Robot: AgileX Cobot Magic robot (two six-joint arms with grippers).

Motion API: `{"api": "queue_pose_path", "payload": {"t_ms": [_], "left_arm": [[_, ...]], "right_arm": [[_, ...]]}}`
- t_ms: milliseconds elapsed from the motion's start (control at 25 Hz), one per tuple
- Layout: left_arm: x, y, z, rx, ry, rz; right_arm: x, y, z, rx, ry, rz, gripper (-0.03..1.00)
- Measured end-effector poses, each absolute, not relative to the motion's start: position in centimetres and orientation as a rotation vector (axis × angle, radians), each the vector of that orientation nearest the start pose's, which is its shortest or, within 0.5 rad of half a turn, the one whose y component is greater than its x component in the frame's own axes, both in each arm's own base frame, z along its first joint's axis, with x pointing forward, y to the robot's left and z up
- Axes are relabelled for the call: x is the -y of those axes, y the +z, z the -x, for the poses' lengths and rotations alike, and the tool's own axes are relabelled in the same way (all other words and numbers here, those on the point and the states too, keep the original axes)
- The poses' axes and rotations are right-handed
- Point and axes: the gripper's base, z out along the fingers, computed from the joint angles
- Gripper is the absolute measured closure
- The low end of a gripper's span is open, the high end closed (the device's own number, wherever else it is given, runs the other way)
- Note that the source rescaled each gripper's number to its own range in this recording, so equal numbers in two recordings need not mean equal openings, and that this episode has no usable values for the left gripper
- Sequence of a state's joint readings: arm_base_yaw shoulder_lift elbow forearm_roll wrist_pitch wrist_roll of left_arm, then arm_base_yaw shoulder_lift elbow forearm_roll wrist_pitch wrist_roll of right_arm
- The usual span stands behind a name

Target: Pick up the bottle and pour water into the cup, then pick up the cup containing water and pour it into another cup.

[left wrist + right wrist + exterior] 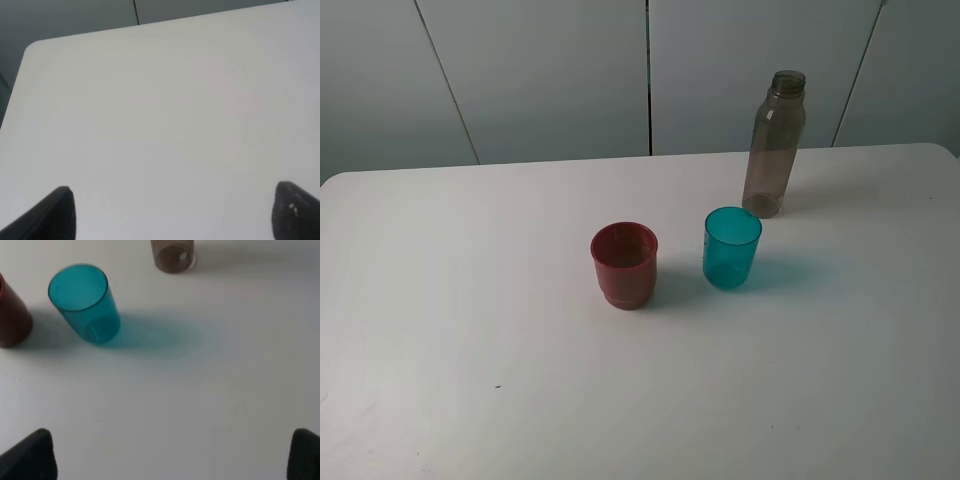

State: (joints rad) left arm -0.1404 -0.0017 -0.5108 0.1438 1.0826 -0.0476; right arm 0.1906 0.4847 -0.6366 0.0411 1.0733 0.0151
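Smoky plastic bottle [775, 145] behind the cup [731, 247] looks light and slippery, so I'd grip mid-body with my wide-open right tool [172, 452].

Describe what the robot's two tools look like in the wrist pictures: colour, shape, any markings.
Only fingertips show. The left tool has two black, matte, blunt, wedge-like fingertips; one carries small pale specks. The right tool has similar black, rounded fingertips. No cables or labels are visible.
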Motion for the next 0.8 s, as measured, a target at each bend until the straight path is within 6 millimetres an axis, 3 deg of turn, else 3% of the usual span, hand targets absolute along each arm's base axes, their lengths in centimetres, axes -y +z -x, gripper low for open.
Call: {"api": "queue_pose_path", "payload": {"t_ms": [200,520,800], "left_arm": [[-1.3,27.9,0.6,-2.044,0.055,-0.085],[-1.3,27.9,0.6,-2.044,0.055,-0.085],[-1.3,27.9,0.6,-2.044,0.055,-0.085]], "right_arm": [[-1.1,30.2,-4.7,-2.375,0.104,0.248,-0.03],[-0.5,27.5,-2.9,-2.319,0.076,0.249,-0.03],[-0.1,27.8,-1.0,-2.173,0.088,0.233,-0.03]]}}
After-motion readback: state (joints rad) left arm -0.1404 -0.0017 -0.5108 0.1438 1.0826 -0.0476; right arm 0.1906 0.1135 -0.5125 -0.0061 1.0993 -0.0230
